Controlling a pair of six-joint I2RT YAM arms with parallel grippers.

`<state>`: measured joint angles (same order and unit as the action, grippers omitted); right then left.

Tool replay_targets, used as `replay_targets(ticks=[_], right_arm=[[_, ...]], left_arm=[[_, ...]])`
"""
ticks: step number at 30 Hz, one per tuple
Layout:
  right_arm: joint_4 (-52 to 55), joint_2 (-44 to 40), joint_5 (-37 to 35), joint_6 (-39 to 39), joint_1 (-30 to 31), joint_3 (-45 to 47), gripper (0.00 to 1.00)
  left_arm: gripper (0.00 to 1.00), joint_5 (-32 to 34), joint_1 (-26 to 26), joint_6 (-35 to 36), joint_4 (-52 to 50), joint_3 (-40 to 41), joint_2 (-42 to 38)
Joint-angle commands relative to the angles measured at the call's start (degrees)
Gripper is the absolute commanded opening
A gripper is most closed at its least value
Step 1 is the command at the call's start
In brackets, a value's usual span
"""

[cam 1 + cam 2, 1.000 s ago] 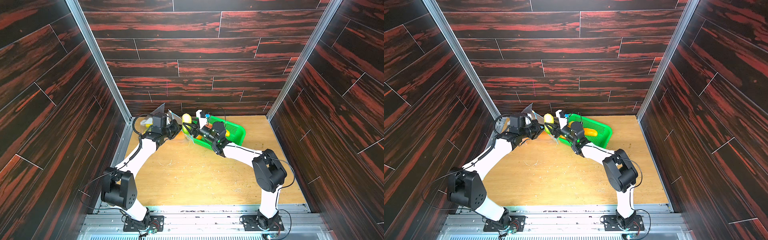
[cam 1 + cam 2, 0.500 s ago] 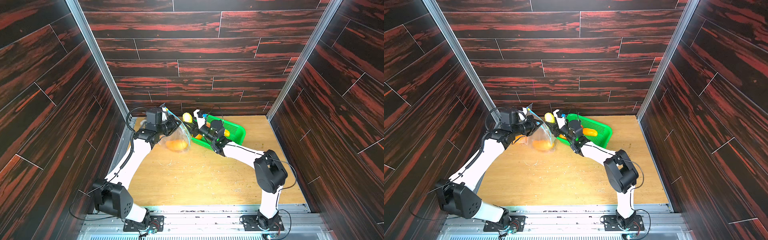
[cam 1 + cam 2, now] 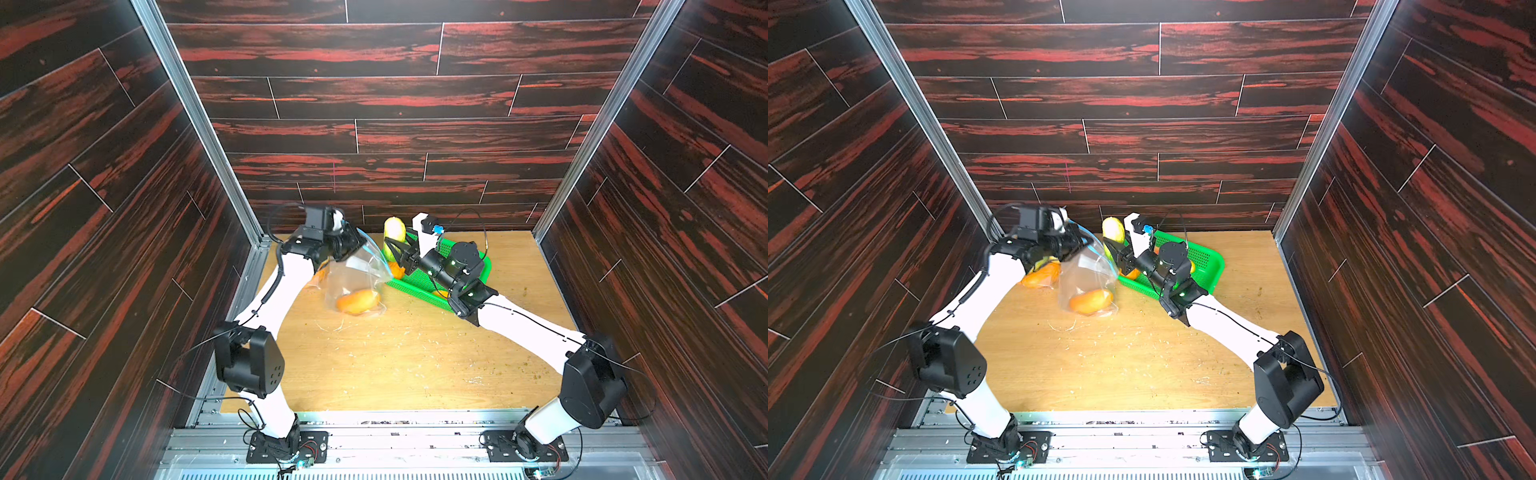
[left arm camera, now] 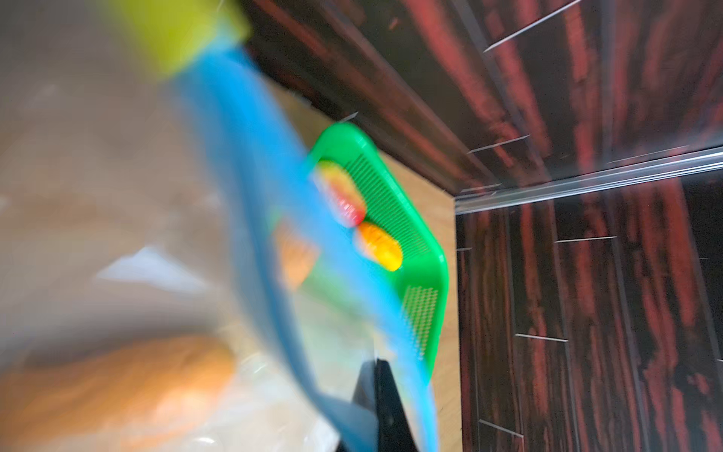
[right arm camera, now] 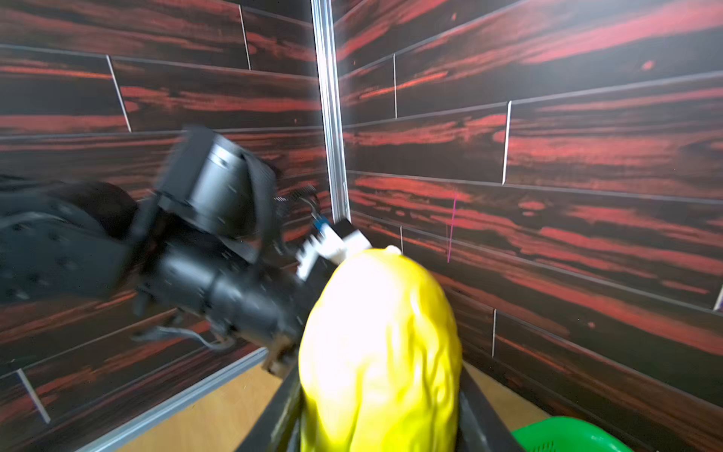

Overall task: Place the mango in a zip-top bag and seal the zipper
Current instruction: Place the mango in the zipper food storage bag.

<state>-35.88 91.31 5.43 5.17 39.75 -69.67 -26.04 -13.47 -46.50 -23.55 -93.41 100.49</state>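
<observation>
A pale wooden bench (image 3: 415, 365), strewn with small crumbs and fibres, fills the floor of a narrow booth walled on three sides by dark panels (image 3: 395, 95) with red-and-black wood grain. Aluminium posts (image 3: 199, 124) stand at the two back corners, and a metal rail (image 3: 395, 436) carrying both arm bases runs along the front edge. Near the back edge, left of the middle, the left hand (image 3: 351, 249) is pinched together on the top of a clear plastic zip-top bag (image 3: 353, 278) with a blue zipper strip. The bag hangs down to the bench with an orange mango (image 3: 357, 301) lying in its bottom, seen in both top views (image 3: 1091, 301). Whether the zipper is pressed closed cannot be told. A small white label (image 3: 1088, 262) on the bag is too small to read. The right hand (image 3: 395, 249) is clamped on a yellow-green mango (image 5: 379, 352), held upright above the left end of a green perforated plastic basket (image 3: 484, 270) at the back edge. A second orange fruit (image 3: 1040, 276) lies under the left forearm.
</observation>
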Motion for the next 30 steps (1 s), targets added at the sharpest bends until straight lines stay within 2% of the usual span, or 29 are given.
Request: replay_targets(ticks=[1,7,15,22,28,30], right_arm=[[-1.00,1.70,3.93,2.03,0.61,-0.93,0.07],[-5.24,7.82,7.80,5.40,1.01,-4.60,0.08],[-5.80,15.06,8.73,4.26,1.31,-9.42,0.08],[-2.18,18.62,2.28,-2.37,1.14,-13.08,0.11],[0.36,21.71,-2.82,-11.34,1.00,-15.41,0.16],[1.40,21.28,-1.62,-13.57,0.99,-14.88,0.20]], left_arm=[[0.00,-1.21,-0.24,-0.18,1.71,3.02,-2.49],[0.00,-0.99,-0.15,-1.92,5.61,9.93,-6.01],[0.00,-1.45,-0.06,-3.06,6.80,12.01,-8.51],[0.00,-1.34,-0.06,-2.35,5.93,12.28,-11.74],[0.00,-0.92,0.07,-1.08,3.94,12.67,-12.61],[0.00,-1.04,0.09,-1.23,4.21,12.94,-12.73]])
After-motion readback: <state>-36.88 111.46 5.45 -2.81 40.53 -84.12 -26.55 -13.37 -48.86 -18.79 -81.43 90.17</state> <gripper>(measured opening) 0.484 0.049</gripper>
